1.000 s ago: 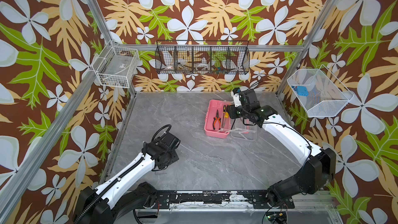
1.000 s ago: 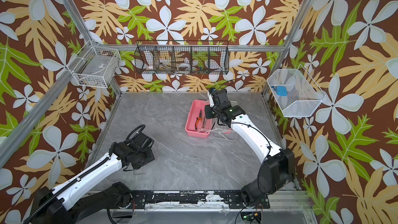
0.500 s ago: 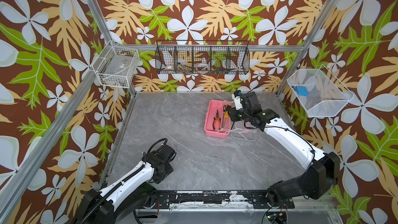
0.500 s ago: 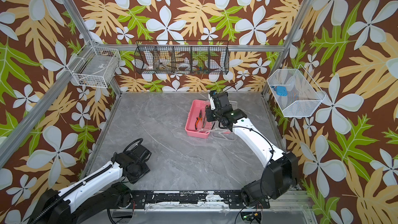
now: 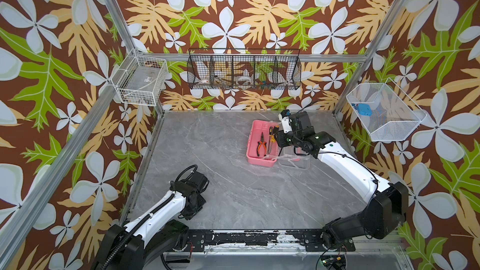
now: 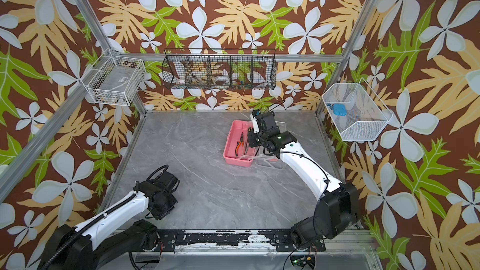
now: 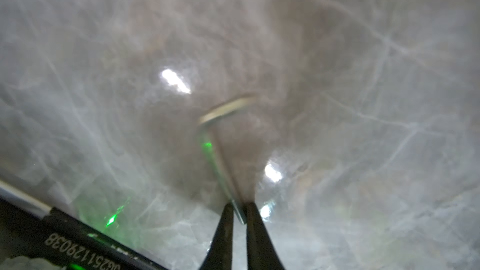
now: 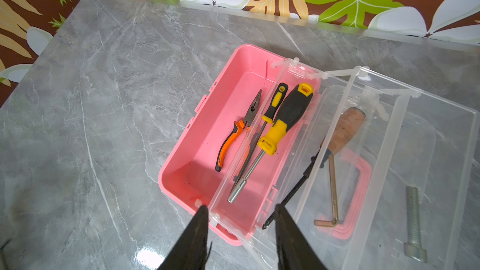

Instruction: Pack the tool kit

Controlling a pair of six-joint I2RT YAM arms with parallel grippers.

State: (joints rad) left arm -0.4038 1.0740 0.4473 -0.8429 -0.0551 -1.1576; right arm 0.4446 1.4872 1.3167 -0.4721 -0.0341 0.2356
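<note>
Because the pink case [image 5: 261, 161] must take tools from above, it stands open at about 1 o'clock from the centre of the table [image 5: 233, 190]. Its clear lid [image 5: 293, 161] is folded flat at the case's 3 o'clock side. Pliers [image 8: 233, 136] and two screwdrivers [image 8: 283, 118] lie lengthwise in the case, side by side. A wooden-handled tool [image 8: 345, 131], a brass-coloured Allen key [image 8: 332, 190] and a bolt [image 8: 414, 224] rest in the clear plastic beside the pink compartment. On this evidence, packing is judged incomplete.

Left gripper [image 7: 237, 209]: located near 7 o'clock on the table, well apart from the case. The jaws are closed on the long leg of an L-shaped hex key [image 7: 215, 151] and pinch it near its end, so the bent end points away from the fingertips. The key is not clear of the table.

Right gripper [image 8: 241, 207]: positioned over one end wall of the case. The jaws stand partly apart with nothing gripped, and no contact is visible.
</note>
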